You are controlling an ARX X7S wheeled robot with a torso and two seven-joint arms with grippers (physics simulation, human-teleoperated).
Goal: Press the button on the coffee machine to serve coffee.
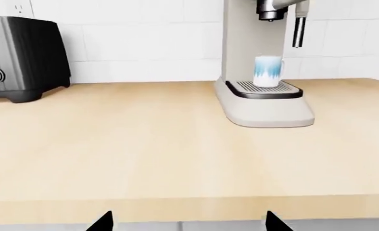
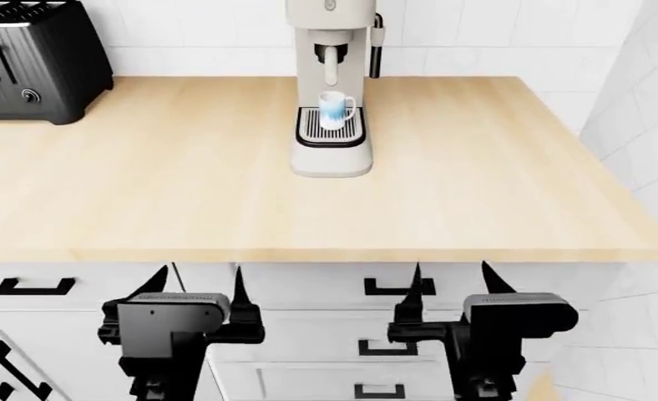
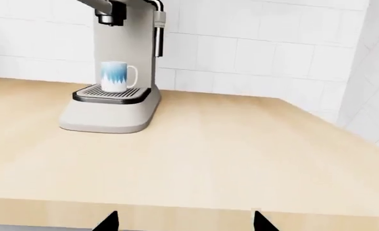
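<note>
Coffee machine (image 2: 331, 92) at worktop (image 2: 195, 184) rear, white-blue mug (image 2: 334, 109) on its drip tray (image 2: 331, 132); button (image 2: 329, 5) barely discernible. Both grippers' fingers (image 2: 238, 288) spread wide, holding nothing.

Everything I see is bright and evenly lit, with no single lamp I can place. The wooden counter (image 2: 474, 167) shows no glare, and only a faint soft shadow hugs the base of the coffee machine (image 2: 331, 92). All three views are sharp from near to far, with no blur, grain or bending at the edges; the white tiles look flat
</note>
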